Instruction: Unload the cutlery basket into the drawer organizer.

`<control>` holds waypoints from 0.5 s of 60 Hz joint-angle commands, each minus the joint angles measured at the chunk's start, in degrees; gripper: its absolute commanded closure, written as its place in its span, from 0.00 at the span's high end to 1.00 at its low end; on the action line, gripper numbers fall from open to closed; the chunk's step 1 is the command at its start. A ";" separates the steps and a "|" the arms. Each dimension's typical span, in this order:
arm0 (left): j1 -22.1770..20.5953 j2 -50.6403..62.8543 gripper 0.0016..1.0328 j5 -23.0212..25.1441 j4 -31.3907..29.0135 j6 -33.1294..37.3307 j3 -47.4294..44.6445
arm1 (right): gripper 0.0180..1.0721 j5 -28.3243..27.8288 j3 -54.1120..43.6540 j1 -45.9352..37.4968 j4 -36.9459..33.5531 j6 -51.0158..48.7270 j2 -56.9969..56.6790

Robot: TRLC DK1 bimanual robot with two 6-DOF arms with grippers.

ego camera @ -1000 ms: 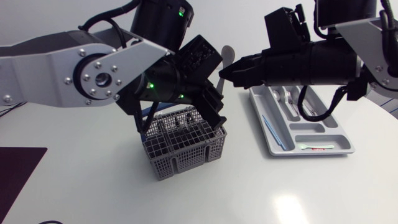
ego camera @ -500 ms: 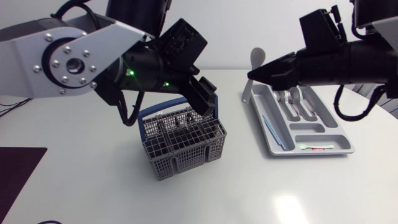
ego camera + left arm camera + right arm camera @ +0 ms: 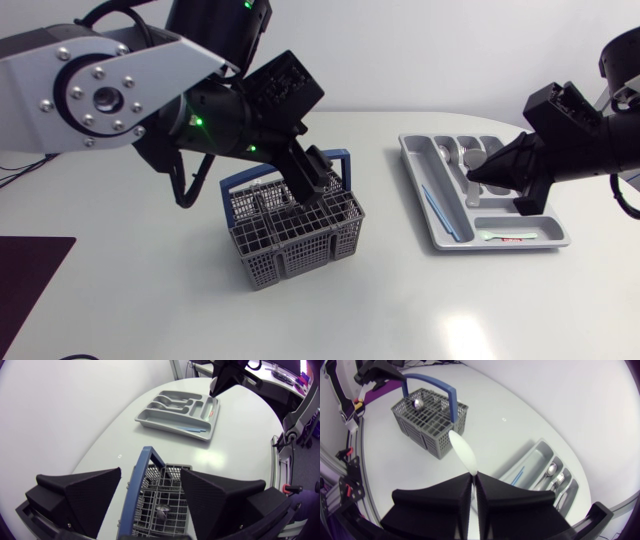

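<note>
Unloading was partly complete. The drawer organizer (image 3: 418, 190), at the right of the table, already held metal spoons and forks (image 3: 462, 155) in its far compartments and a blue utensil (image 3: 435, 208) in the long left one. The right gripper (image 3: 473, 476), over the organizer, was clamped on a white spoon (image 3: 463, 453) (bowl outward). The left gripper (image 3: 150, 470) hung spread wide above the cutlery basket (image 3: 292, 235), holding nothing. At least one metal piece (image 3: 161, 508) lay inside, not yet transferred.

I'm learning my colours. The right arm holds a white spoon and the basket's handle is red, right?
No. The handle of the basket is blue, not red, as the right wrist view shows. The right gripper does hold a white spoon.
</note>
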 commanded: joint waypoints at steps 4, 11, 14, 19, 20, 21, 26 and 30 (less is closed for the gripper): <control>1.09 -1.71 0.93 1.26 -3.09 3.94 -1.33 | 0.09 0.66 -1.10 -7.11 -2.12 -15.57 4.51; 1.79 -2.06 0.94 2.14 -5.11 6.66 -1.76 | 0.09 3.03 -1.19 -12.47 -2.12 -26.29 9.43; 2.05 -2.06 0.94 2.14 -5.28 7.37 -2.29 | 0.08 5.49 -1.71 -13.44 -1.41 -29.72 11.19; 2.14 -2.06 0.94 2.23 -6.07 8.42 -2.73 | 0.08 8.83 -3.56 -14.40 2.72 -33.76 12.68; 2.14 -2.06 0.94 2.23 -6.07 8.51 -2.82 | 0.08 9.36 -3.91 -14.58 3.86 -34.29 12.95; 2.14 -2.06 0.94 2.23 -6.07 8.69 -2.91 | 0.08 10.06 -4.17 -14.67 4.74 -34.82 13.21; 2.14 -2.06 0.94 2.49 -6.51 9.48 -3.26 | 0.08 13.22 -5.05 -14.67 8.43 -37.28 14.97; 2.14 -1.97 0.94 2.58 -6.60 9.92 -3.35 | 0.08 15.60 -5.67 -14.49 10.54 -39.04 16.20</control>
